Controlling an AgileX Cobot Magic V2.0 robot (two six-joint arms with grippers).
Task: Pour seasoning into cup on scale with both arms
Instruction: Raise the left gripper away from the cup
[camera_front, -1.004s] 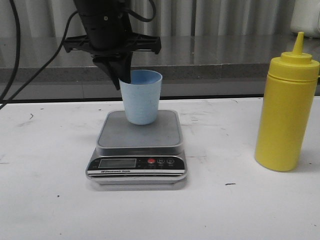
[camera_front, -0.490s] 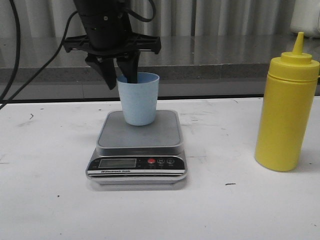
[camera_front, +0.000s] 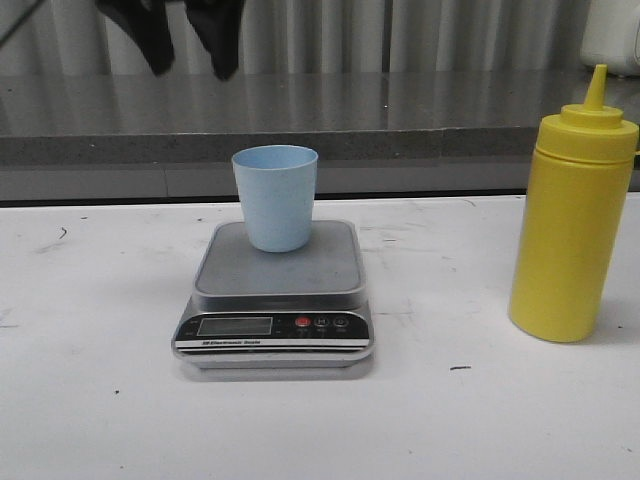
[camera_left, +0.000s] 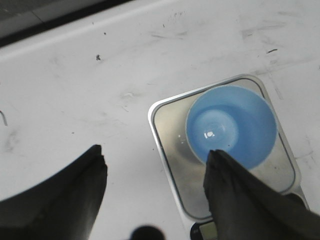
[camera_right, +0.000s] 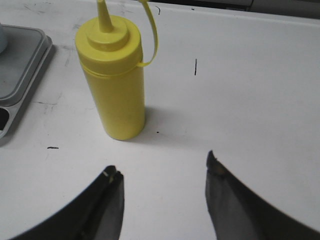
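Standing on the scale (camera_front: 278, 262) below the left arm's wide, empty jaws, the cup (camera_front: 276, 196) is placed; the seasoning (camera_right: 113, 80), ahead of the right arm's wide jaws, is not yet grasped.

A pale blue cup (camera_front: 276, 197) stands upright on the silver scale (camera_front: 275, 295), the yellow seasoning bottle (camera_front: 573, 220) well apart.

A scuffed white table (camera_front: 100, 400) fronts a grey counter ledge (camera_front: 450, 110).
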